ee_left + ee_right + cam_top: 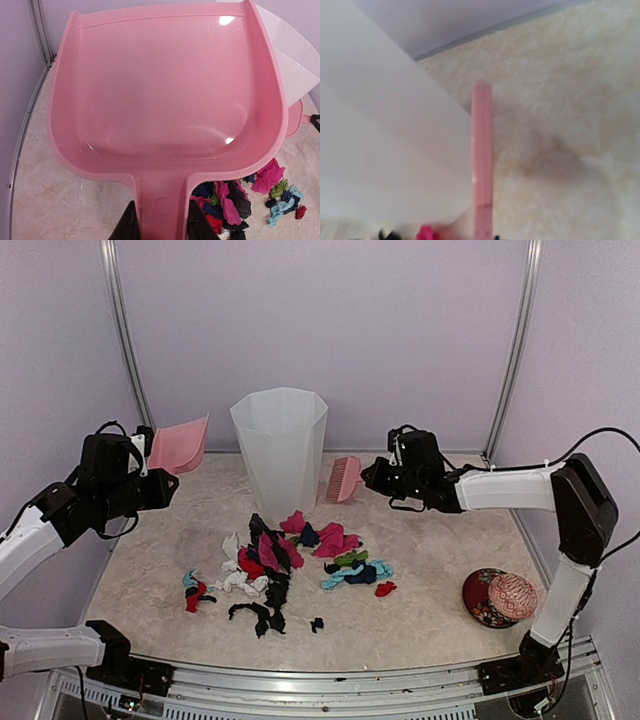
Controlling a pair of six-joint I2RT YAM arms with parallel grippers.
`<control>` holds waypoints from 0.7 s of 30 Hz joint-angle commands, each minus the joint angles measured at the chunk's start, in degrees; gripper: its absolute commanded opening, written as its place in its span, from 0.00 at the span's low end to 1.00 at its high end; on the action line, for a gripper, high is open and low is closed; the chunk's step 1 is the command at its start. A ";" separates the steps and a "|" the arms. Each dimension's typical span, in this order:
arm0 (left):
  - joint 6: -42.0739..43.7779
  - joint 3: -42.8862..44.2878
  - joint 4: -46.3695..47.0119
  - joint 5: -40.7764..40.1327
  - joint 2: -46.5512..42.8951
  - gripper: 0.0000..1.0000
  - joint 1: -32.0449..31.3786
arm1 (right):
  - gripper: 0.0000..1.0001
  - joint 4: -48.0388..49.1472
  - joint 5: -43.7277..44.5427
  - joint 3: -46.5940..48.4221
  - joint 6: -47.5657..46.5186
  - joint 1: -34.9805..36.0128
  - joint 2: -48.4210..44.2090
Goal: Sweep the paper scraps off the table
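Between bin (279, 450) and front rail (330, 681), paper scraps (285, 565), well inside table (430, 615) edges.

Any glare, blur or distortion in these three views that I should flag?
Left wrist view: sharp, but two bright glare spots on the dustpan, and the wall rail at the left edge bows from lens distortion. Right wrist view: soft throughout; the brush and the white bin beside it are out of focus. Top view: even light, faint shadows, paper scraps readable.
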 commanded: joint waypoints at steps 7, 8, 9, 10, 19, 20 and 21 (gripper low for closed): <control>-0.68 -0.76 3.01 2.04 -0.89 0.00 4.57 | 0.00 -1.77 -11.35 -11.65 -10.48 3.34 -23.21; -0.73 -0.87 3.09 2.07 -1.06 0.00 4.79 | 0.00 -1.69 -14.10 -12.36 -11.47 4.44 -24.36; -0.73 -0.86 3.09 2.11 -1.16 0.00 4.98 | 0.00 -1.67 -16.41 -12.56 -12.09 5.85 -25.44; -0.73 -0.90 3.14 2.09 -1.34 0.00 5.14 | 0.00 -1.49 -18.67 -12.58 -12.56 6.98 -25.81; -0.87 -1.03 3.54 2.61 -1.96 0.00 6.74 | 0.00 -1.38 -27.00 -1.90 -15.07 19.75 -14.01; -0.90 -1.15 3.63 2.61 -2.16 0.00 6.85 | 0.00 -2.07 -26.43 0.17 -14.88 20.79 -11.81; -0.90 -1.33 3.60 2.48 -2.35 0.00 6.94 | 0.00 -3.06 -25.79 2.53 -14.83 21.80 -9.36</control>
